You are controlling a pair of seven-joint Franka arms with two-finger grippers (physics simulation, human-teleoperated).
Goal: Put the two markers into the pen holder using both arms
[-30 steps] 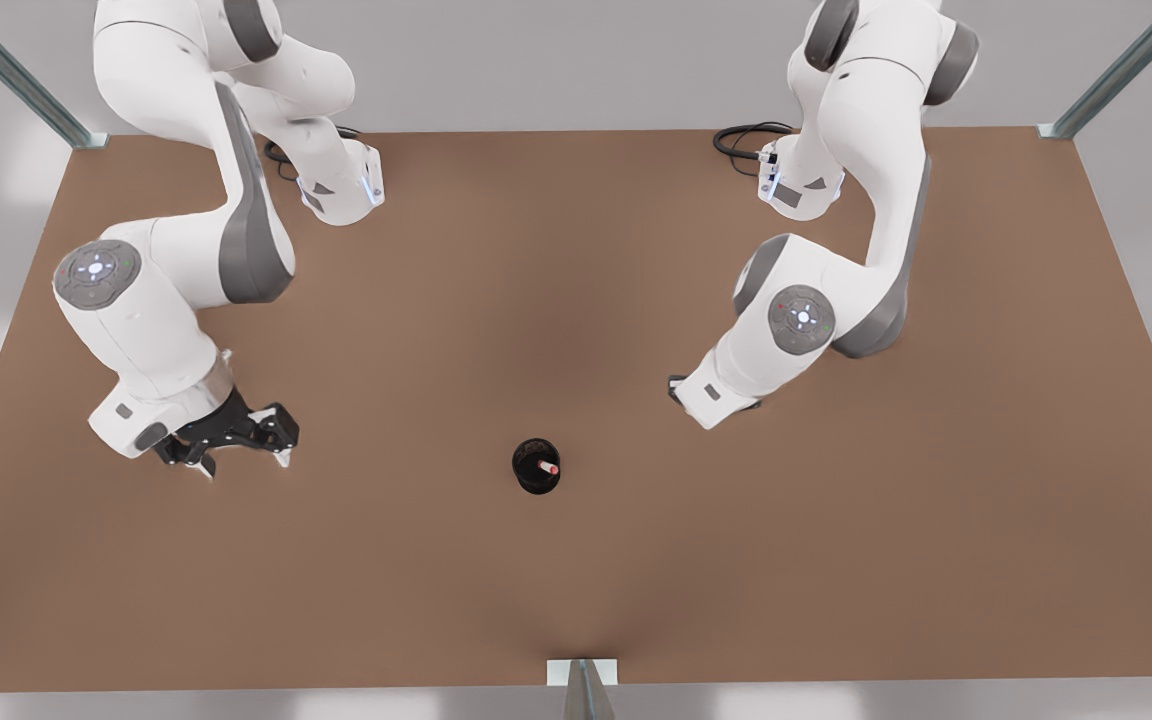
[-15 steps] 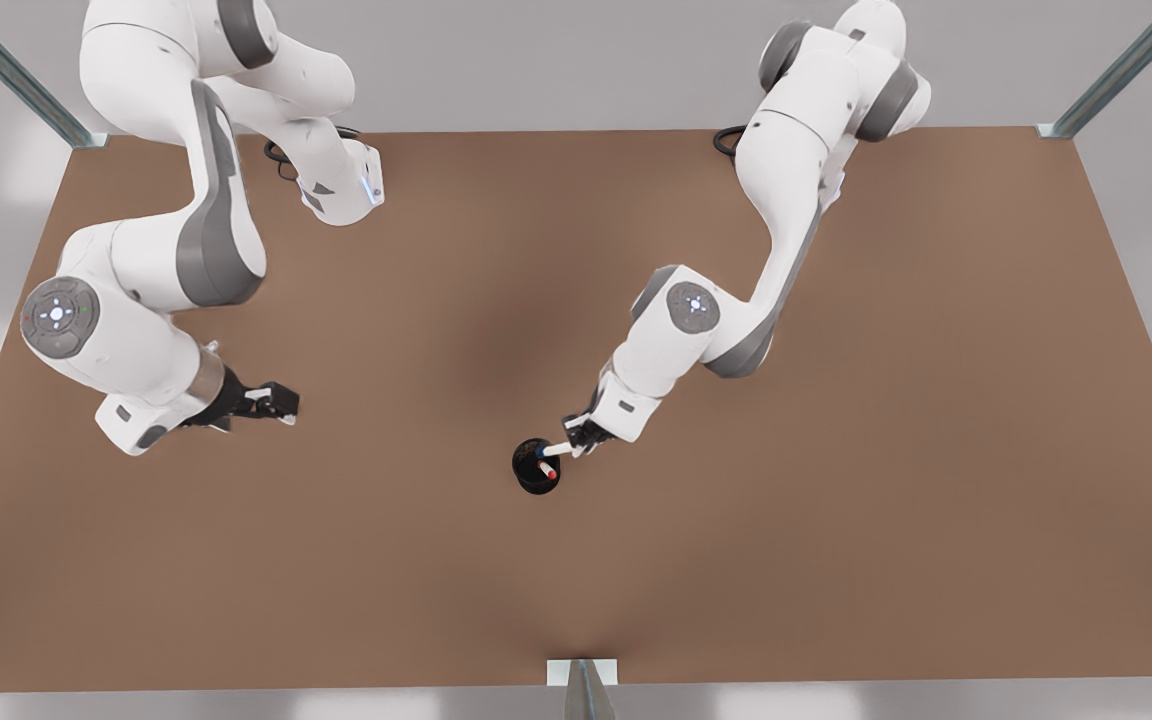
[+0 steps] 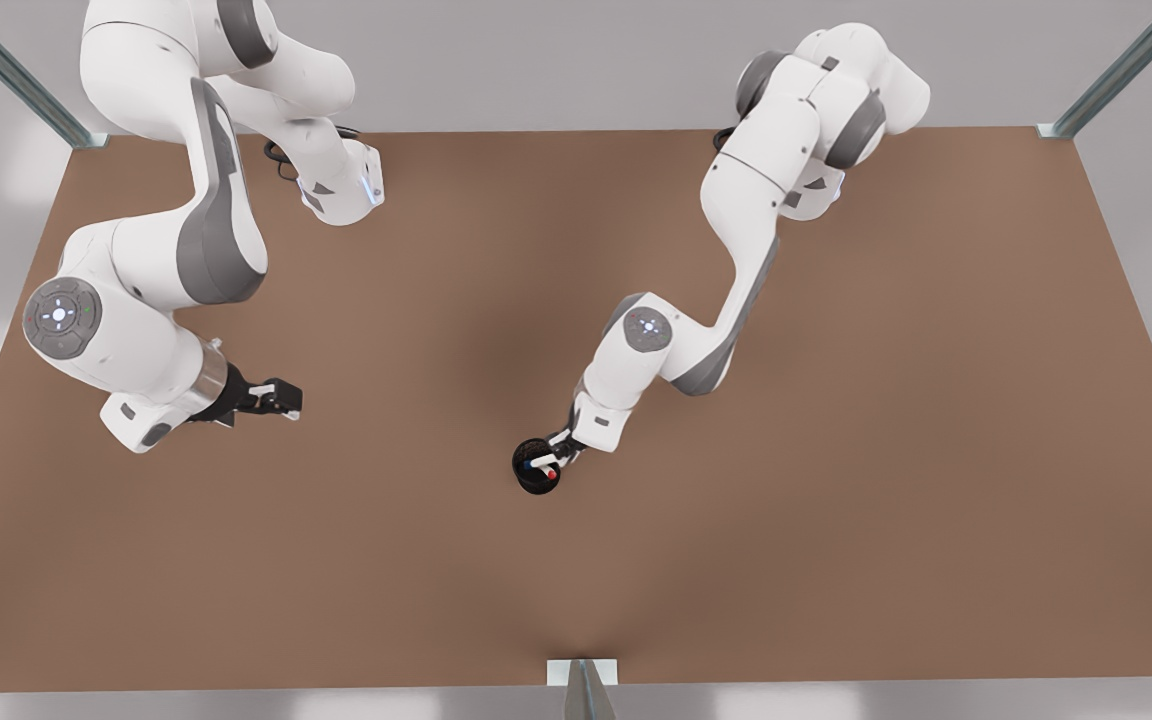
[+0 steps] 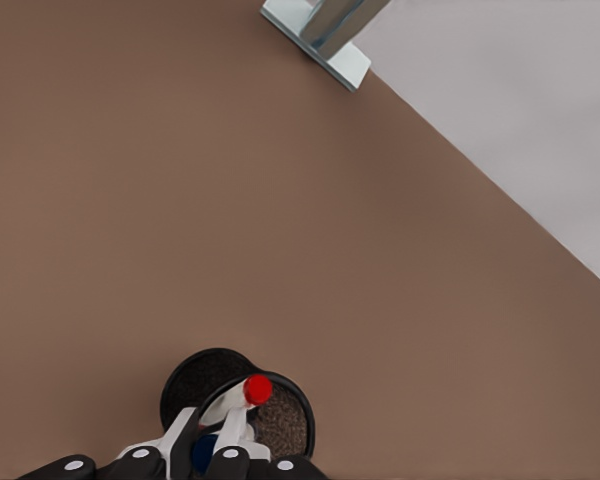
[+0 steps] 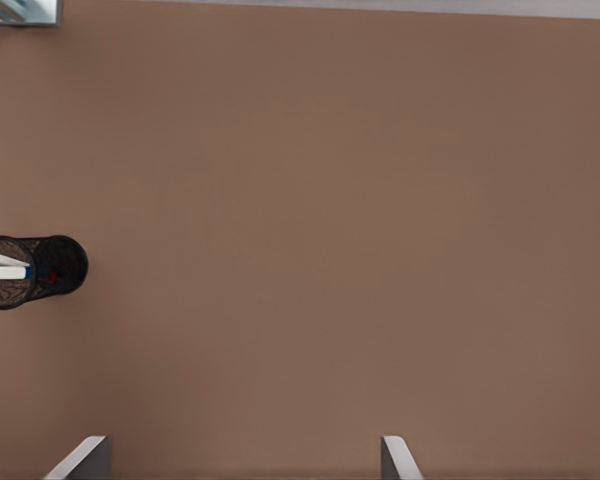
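Markers (image 4: 242, 405) in pen holder (image 3: 536, 468); left hand (image 3: 558, 455) over it (blue visible from front).

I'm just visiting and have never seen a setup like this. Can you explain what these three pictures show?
These are simulator renders of two white robot arms bolted to a brown table, each ending in a two-finger gripper.

The wide picture comes from a camera looking down on the scene. The other two come from cameras on the arms' wrists.

A small black pen holder stands on the table. A red marker already stands in it.

The left gripper, on the front view's right, is over the holder. In its wrist view, its fingers appear to pinch a blue marker that is partly in the cup.

The right gripper, on the front view's left, waits open and empty. Its wrist camera sees the holder from farther off.
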